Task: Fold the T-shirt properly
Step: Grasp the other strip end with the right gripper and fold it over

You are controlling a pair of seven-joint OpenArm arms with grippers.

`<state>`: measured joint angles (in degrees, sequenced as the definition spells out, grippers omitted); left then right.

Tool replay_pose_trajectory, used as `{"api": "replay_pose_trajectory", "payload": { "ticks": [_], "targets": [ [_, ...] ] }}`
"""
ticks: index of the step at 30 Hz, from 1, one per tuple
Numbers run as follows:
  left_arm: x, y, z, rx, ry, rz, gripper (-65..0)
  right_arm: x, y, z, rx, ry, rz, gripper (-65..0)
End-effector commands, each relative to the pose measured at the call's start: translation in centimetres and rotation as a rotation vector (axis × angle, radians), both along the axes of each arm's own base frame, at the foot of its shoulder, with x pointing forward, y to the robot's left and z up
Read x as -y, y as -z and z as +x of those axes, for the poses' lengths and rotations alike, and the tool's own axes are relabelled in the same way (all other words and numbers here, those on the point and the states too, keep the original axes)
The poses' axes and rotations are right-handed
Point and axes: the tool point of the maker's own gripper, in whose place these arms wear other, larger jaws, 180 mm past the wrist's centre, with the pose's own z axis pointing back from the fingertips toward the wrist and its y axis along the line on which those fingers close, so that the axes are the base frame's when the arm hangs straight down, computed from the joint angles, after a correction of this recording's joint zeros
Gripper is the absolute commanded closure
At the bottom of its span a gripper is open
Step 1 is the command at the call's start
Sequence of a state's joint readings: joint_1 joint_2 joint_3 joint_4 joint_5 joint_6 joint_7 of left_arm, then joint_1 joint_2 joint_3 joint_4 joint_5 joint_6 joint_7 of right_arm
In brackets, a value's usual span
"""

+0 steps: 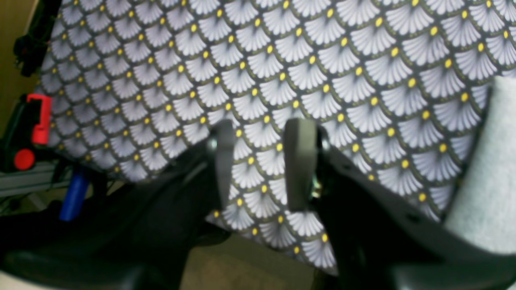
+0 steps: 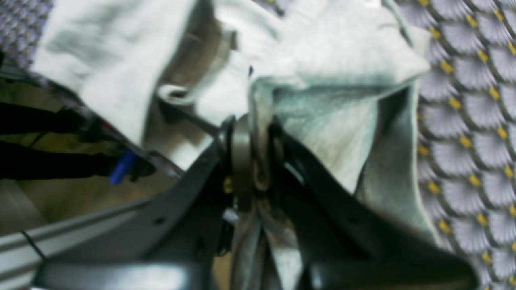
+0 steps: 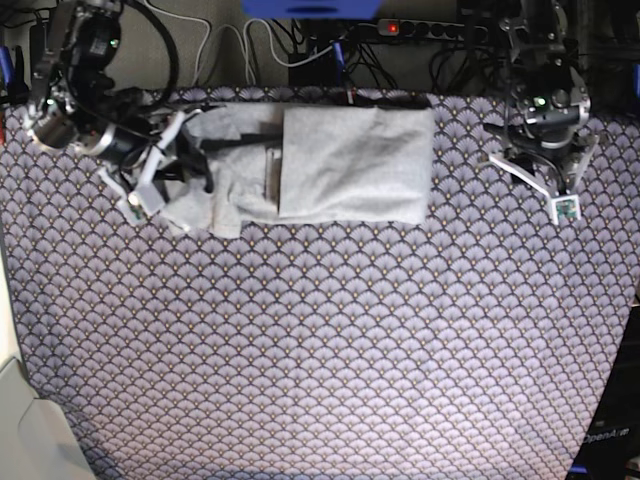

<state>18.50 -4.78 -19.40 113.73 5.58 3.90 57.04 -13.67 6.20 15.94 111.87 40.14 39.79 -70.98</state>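
Surface: scallop-patterned tablecloth [image 3: 320, 350] covers it, purple with yellow dots
T-shirt [image 3: 350, 165]: light heather-grey, partly folded into a rectangle at the far middle of the surface, a rumpled part trailing toward the right hand
Right hand [image 2: 258, 161]: closed on a bunched fold of the T-shirt, cloth pinched between the pads
Left hand [image 1: 262, 165]: jaws apart, holding nothing, over bare tablecloth just beside the T-shirt's edge
Edges: T-shirt lies close to the far edge
Open room: wide bare cloth on the near side of the T-shirt
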Motion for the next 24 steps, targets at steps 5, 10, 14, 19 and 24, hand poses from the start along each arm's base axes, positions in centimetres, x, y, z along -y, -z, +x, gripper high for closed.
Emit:
{"api": "replay_pose_trajectory", "payload": {
  "ticks": [5, 10, 14, 19, 24],
  "targets": [
    [-0.4, -0.9, 0.4, 0.032, 0.0, 0.024, -21.6, -3.3, -1.6, 0.7, 0.059, -0.053, 0.081, 0.0],
    [-1.8, -1.2, 0.3, 0.04, -0.037, 0.037, -21.7, -6.8, -1.8, 0.0, 0.05, -0.126, 0.138, 0.0],
    [-3.5, -2.2, 0.5, 0.046, -0.036, 0.088, -21.7, -9.2, -2.3, -0.2, 0.052, -0.153, 0.193, 0.0],
    [-5.2, -2.9, 0.6, 0.039, -0.028, 0.143, -21.7, -13.1, -3.2, -0.9, 0.056, -0.229, 0.262, 0.0],
    [-7.9, -3.3, -0.4, 0.036, -0.104, 0.168, -21.8, -15.2, -4.7, 0.0, 0.099, -0.271, 0.302, 0.0]
  ]
}}
